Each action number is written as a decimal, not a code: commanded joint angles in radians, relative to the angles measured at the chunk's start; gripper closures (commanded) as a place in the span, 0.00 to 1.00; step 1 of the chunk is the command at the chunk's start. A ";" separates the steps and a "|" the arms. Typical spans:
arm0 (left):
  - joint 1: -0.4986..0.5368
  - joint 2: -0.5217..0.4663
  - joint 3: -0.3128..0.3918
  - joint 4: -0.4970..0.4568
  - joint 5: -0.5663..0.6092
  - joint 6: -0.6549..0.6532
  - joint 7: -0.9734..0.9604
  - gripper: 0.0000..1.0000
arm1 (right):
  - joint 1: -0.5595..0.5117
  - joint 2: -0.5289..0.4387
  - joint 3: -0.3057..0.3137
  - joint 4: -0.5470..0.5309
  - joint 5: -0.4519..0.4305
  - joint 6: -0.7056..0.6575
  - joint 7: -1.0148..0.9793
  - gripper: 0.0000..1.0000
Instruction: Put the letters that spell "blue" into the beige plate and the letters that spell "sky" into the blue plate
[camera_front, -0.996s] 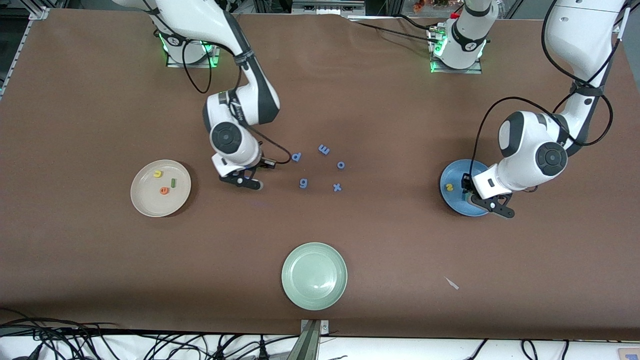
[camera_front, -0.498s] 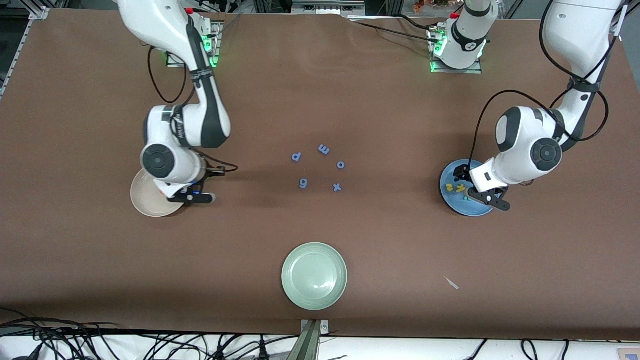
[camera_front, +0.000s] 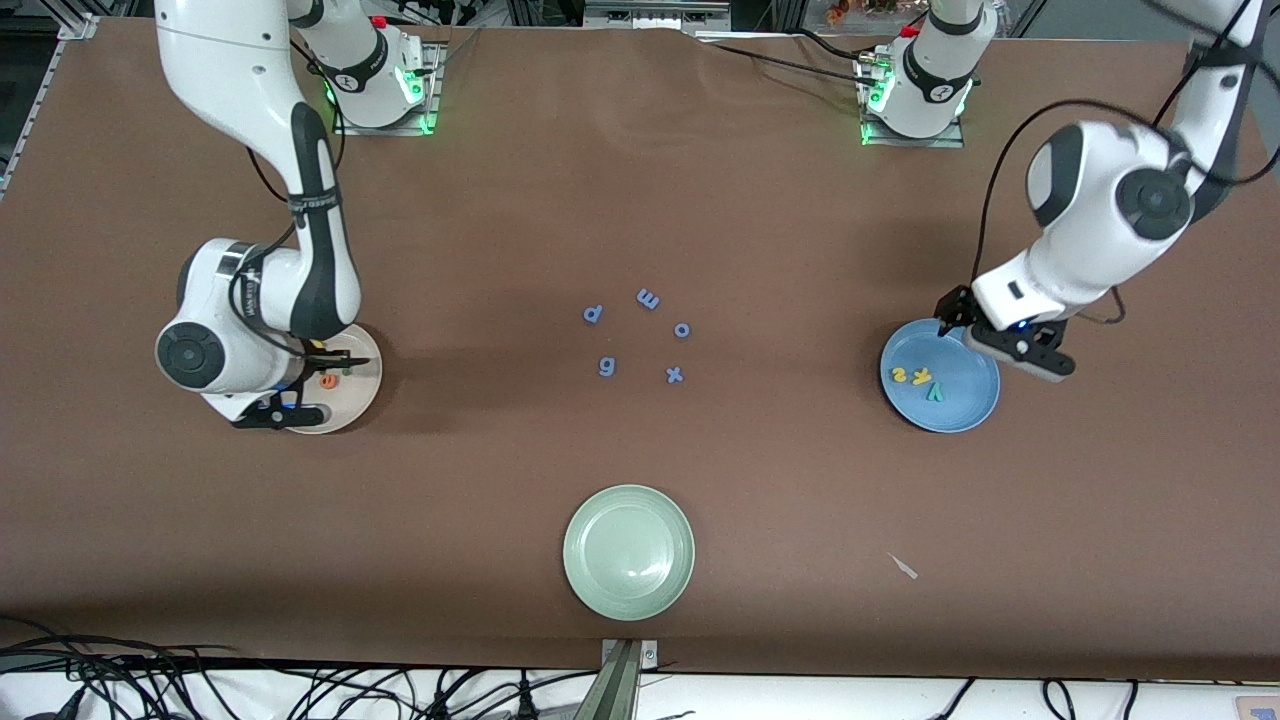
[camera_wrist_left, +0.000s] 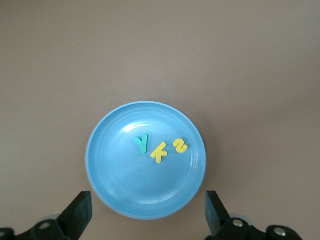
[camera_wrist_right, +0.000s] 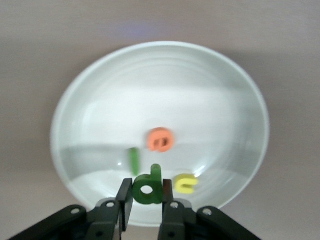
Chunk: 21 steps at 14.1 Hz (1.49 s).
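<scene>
**Operator:** While both arms are at their plates, report the right gripper (camera_wrist_right: 147, 200).

**Inspector:** It hangs over the beige plate (camera_front: 362, 392) at the right arm's end of the table, jaws clamped on the dark green d (camera_wrist_right: 148, 186). Three letters lie in the plate — the orange e (camera_wrist_right: 160, 139), the thin green l (camera_wrist_right: 133, 160) and the yellow u (camera_wrist_right: 185, 183).

**Operator:** And the left gripper (camera_wrist_left: 147, 215)?

**Inspector:** Jaws spread wide, nothing between them. It is raised over the blue plate (camera_wrist_left: 120, 190) at the left arm's end of the table. Inside lie the teal y (camera_wrist_left: 142, 144), the yellow k (camera_wrist_left: 159, 152) and the yellow s (camera_wrist_left: 180, 146), close together in a row.

**Operator:** Other items?

**Inspector:** Five all-blue letters (camera_front: 606, 367) sit mid-table; the pale green plate (camera_front: 628, 552) lies nearer the front camera than they do.
</scene>
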<state>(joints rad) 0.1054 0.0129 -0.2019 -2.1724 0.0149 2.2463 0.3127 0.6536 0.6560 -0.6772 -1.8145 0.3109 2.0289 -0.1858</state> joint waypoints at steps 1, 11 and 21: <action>-0.053 -0.213 0.009 -0.023 0.017 -0.156 -0.037 0.00 | 0.003 0.017 0.005 0.041 0.005 -0.015 0.008 0.00; -0.145 -0.151 0.157 0.452 0.031 -0.677 -0.137 0.00 | 0.050 -0.004 0.004 0.371 0.002 -0.484 0.137 0.00; -0.162 0.047 0.173 0.675 0.014 -0.840 -0.262 0.00 | -0.179 -0.240 0.356 0.416 -0.255 -0.562 0.144 0.00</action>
<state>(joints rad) -0.0432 0.0576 -0.0380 -1.5348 0.0149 1.4497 0.0614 0.5936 0.5320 -0.4760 -1.3623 0.1412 1.4664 -0.0473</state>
